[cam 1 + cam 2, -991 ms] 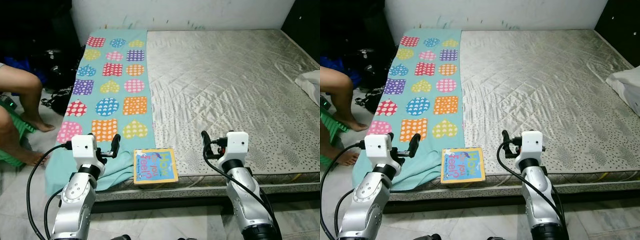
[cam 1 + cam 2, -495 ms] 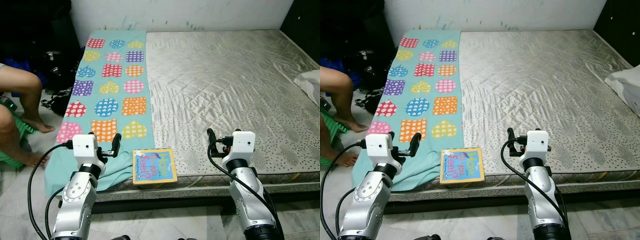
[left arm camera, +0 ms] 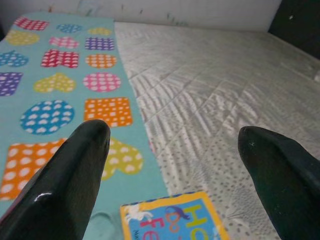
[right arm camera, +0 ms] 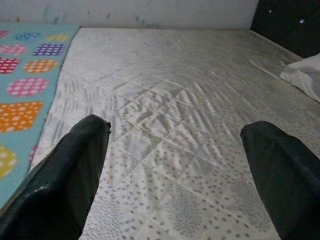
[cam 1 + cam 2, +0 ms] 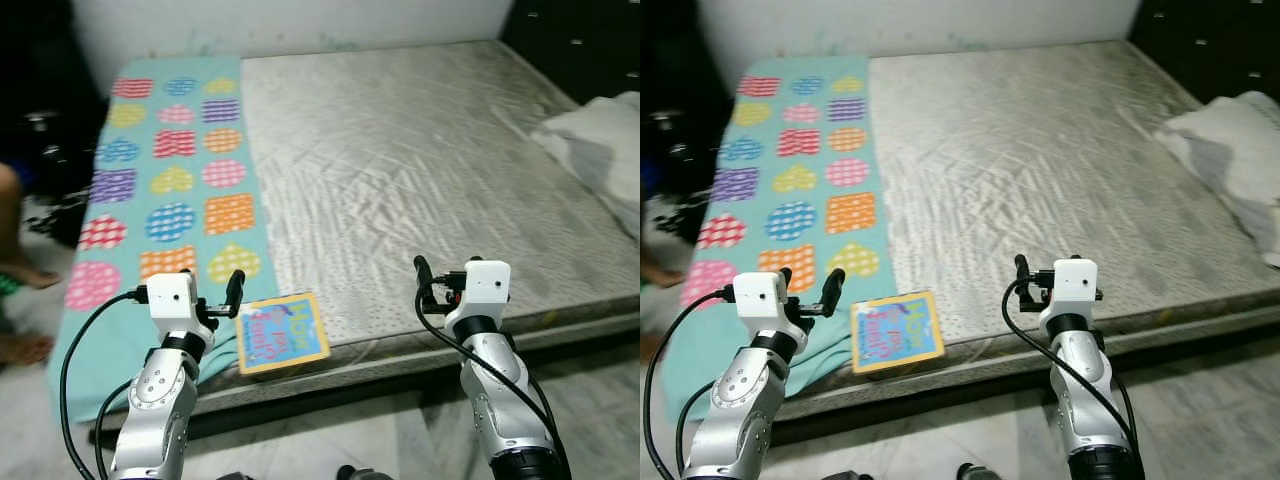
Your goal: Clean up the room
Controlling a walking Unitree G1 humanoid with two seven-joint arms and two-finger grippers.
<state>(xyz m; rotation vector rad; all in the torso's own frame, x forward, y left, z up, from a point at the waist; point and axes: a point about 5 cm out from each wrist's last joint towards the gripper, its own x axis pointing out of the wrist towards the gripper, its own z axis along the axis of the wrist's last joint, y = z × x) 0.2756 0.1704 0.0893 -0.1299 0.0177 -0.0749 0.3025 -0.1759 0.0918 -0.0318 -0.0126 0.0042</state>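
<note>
The book [image 5: 283, 332] is lying flat at the near edge of the mattress [image 5: 420, 170], just beside the colourful sheet [image 5: 160, 200], and its near corner is reaching a little over the edge. It is a thin children's book with a bright blue cover and a yellow border. I am judging it as light and rather stiff, probably with a smooth cover that can slip between my fingers. Because it is lying flat on a soft surface, I think the best place to take it is the near edge that is overhanging, with one finger above and one below, or by the spine side.

I am holding my left gripper [image 5: 236, 290] in the air just beside the book, on its left, with the fingers spread wide apart and nothing between them. In the left wrist view the book is showing low between the two fingers [image 3: 75, 170].

My right gripper [image 5: 422, 272] is hovering over the mattress edge, well apart from the book, also with the fingers wide apart and empty.

Far on the right side of the mattress a white pillow [image 5: 600, 140] is resting. On the left, beside the bed, a person's foot [image 5: 25, 275] is standing on the floor.
</note>
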